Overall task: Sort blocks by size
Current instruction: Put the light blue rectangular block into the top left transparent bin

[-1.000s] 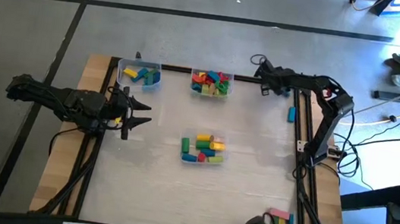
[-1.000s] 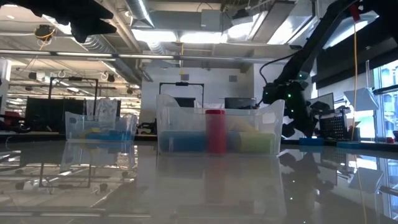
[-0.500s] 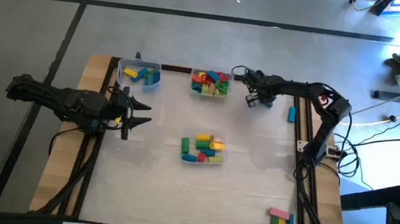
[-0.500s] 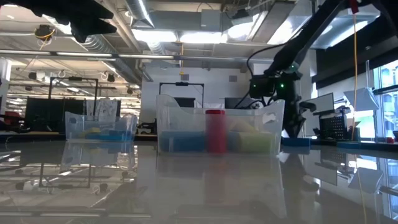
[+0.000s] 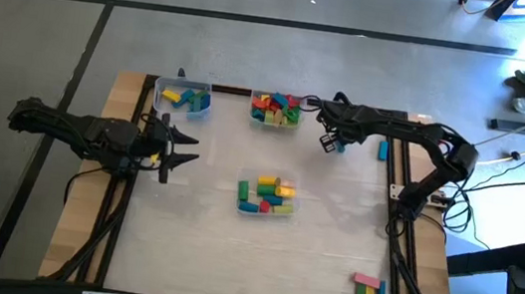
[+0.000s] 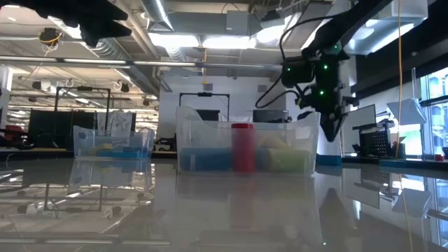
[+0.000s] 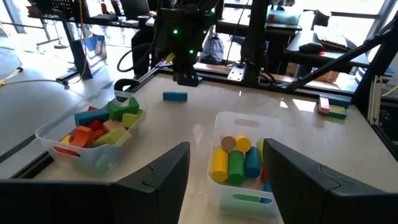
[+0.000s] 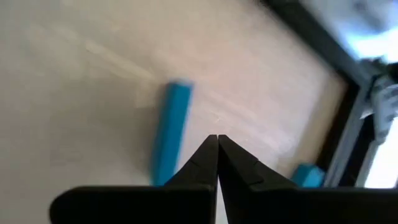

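Blocks lie in three clear tubs: a far-left tub (image 5: 183,97), a far-middle tub (image 5: 277,109) and a centre tub (image 5: 266,196). One blue block (image 8: 171,134) lies flat on the table, also in the left wrist view (image 7: 175,96). My right gripper (image 8: 217,138) is shut and empty, pointing down just beside that block, right of the far-middle tub (image 5: 328,143). Another blue block (image 5: 381,150) lies by the right rail. My left gripper (image 5: 190,150) is open and empty, hovering at the table's left and facing the centre tub (image 7: 239,162).
A few pink, green, yellow and blue blocks (image 5: 369,289) lie at the near right corner. Black frame rails (image 5: 390,173) run along the table's right and left sides. Bare tabletop (image 5: 200,250) lies near and left of the centre tub.
My right gripper has swung from the table's far right corner toward the left and a little nearer, stopping right of the far-middle tub above the loose blue block. Its fingers point down.
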`<control>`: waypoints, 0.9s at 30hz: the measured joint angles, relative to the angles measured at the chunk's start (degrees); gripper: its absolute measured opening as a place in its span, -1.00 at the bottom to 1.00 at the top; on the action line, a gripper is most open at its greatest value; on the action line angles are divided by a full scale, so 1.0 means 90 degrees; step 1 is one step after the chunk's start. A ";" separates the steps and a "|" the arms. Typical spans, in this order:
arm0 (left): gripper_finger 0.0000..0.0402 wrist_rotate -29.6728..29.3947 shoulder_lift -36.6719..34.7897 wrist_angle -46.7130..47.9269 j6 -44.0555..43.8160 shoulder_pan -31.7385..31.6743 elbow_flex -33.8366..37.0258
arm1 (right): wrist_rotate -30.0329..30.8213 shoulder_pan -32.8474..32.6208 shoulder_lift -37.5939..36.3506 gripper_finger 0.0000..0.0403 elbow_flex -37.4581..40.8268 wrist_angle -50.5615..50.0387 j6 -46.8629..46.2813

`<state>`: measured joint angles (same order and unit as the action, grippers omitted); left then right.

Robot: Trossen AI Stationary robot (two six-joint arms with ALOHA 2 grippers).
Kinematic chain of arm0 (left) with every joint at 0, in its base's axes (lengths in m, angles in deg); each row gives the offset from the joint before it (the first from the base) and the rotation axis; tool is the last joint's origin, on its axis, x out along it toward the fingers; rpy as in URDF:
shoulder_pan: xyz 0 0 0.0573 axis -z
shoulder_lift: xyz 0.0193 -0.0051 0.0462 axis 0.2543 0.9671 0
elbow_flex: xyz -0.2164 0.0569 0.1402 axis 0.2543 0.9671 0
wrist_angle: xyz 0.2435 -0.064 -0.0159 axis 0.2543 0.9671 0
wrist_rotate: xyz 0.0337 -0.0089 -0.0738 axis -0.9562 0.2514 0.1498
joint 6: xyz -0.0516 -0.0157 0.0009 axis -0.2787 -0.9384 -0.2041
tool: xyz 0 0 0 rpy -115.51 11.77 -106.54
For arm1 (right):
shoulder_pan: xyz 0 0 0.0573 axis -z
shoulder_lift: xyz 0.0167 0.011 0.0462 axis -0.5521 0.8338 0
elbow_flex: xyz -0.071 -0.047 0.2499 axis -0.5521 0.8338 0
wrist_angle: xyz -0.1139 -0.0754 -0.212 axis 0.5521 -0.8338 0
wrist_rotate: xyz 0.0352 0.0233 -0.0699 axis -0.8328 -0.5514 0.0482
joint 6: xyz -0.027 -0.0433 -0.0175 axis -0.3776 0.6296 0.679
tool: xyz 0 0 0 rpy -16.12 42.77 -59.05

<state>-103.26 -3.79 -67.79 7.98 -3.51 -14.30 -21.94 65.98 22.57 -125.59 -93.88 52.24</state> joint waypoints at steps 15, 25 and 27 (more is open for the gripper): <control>-0.01 0.0001 0.0000 -0.0058 0.0009 0.0000 0.0000 | -0.0573 0.0019 0.0200 -0.15 0.0000 0.0143 0.0034; -0.01 0.0000 0.0000 -0.0060 0.0023 -0.0002 0.0000 | -0.0776 0.0019 0.0888 -0.27 -0.0002 0.0407 0.0050; -0.01 0.0000 0.0000 -0.0058 0.0022 0.0000 0.0000 | -0.0767 0.0019 0.1000 -0.34 -0.0004 0.0451 0.0154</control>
<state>-103.26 -3.79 -68.31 8.18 -3.51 -14.30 -28.84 66.15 31.57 -125.62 -89.82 53.62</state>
